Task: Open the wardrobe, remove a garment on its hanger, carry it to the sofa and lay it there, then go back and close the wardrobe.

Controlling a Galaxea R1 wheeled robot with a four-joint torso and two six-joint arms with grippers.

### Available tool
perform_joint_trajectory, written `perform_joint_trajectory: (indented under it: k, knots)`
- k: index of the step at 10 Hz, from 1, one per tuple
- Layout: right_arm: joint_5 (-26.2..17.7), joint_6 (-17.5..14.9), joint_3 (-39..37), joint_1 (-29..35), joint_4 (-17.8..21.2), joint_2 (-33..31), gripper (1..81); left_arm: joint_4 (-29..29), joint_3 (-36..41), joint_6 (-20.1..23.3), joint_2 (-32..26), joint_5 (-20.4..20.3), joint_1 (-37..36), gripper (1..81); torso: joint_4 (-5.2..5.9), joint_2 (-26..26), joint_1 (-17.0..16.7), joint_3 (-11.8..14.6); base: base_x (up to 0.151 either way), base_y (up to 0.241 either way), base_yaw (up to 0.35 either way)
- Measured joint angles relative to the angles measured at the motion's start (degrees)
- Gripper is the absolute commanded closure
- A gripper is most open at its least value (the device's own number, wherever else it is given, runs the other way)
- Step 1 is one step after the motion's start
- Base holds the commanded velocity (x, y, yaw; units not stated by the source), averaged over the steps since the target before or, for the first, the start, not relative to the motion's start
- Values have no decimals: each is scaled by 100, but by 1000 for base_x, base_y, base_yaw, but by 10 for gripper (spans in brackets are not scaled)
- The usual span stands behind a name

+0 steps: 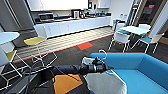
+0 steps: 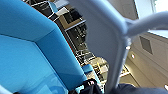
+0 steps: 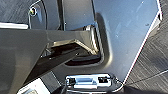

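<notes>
In the head view my left arm reaches in from the left, and my left gripper (image 1: 101, 67) is shut on the white hanger (image 1: 103, 53), whose hook rises above it. The white garment (image 1: 106, 83) hangs below the gripper at the near left end of the bright blue sofa (image 1: 140, 72), over the edge of its seat. The left wrist view looks along the sofa (image 2: 30, 50) seat and back, with a pale bar of the hanger (image 2: 120, 57) close to the camera. The right wrist view shows my own grey body panels and dark carpet.
Behind the sofa stand a white table (image 1: 136, 30) and white-and-teal chairs (image 1: 122, 37). Yellow-seated wire chairs (image 1: 35, 41) and a round white table (image 1: 7, 37) are at the left. A white kitchen counter (image 1: 72, 25) lines the far wall, across open carpet.
</notes>
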Motion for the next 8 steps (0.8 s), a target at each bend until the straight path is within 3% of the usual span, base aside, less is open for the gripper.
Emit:
perform_joint_trajectory:
  k: [5,8]
  knots:
    - [0,-2,-44,4,0,2,10,22,-534,30,762,150,-229,811,0,0,0,0,0,0,-199]
    - [-2,-2,-46,1,-1,7,10,16,-590,-17,695,266,-300,811,0,0,0,0,0,0,-197]
